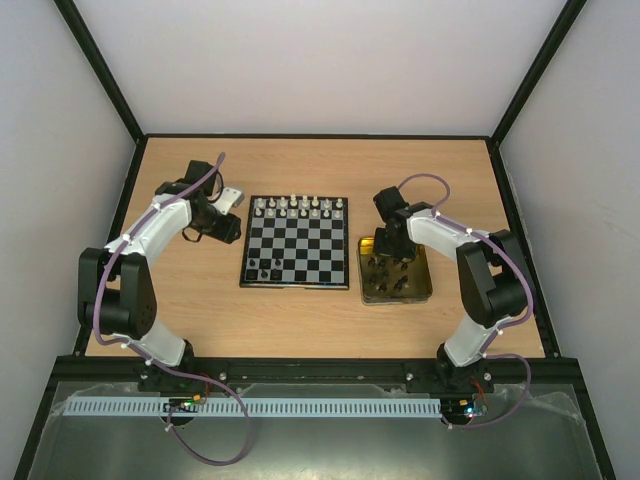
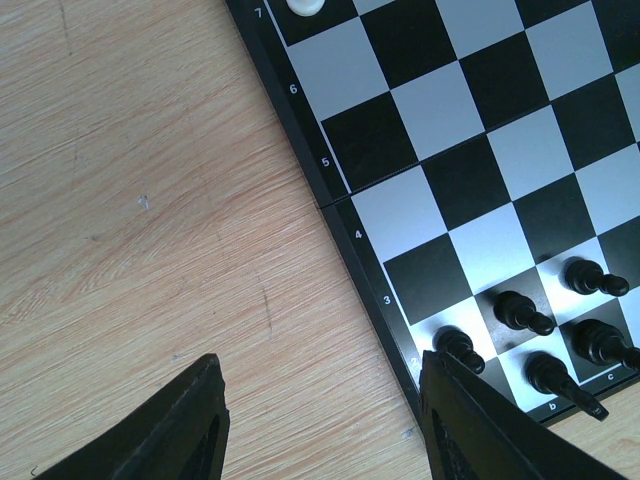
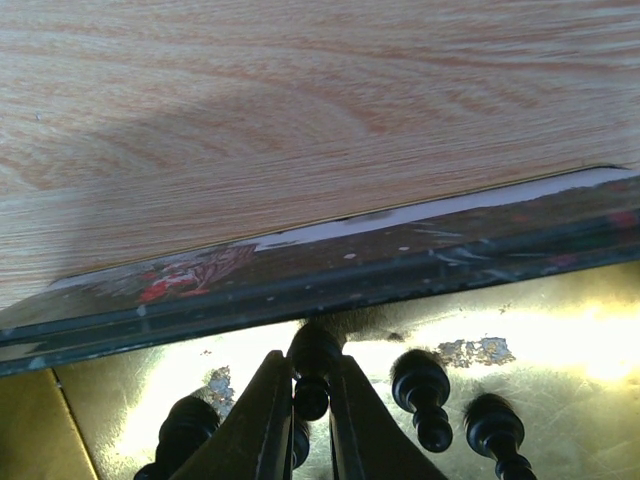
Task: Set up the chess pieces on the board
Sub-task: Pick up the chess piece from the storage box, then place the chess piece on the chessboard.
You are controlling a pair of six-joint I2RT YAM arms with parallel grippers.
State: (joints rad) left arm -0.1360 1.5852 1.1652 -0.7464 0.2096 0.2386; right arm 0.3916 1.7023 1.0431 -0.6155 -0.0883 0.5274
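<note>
The board lies mid-table with white chess pieces along its far rows and a few black ones at its near left corner. In the left wrist view those black pieces stand by the board's left edge. My left gripper hangs open over bare wood beside that edge, holding nothing. My right gripper is down inside the tin, shut on the neck of a black chess piece. Other black pieces stand beside it.
The yellow-lined tin sits just right of the board and holds several black pieces. My right gripper is over its far half. My left gripper is just left of the board. Pale walls enclose the table.
</note>
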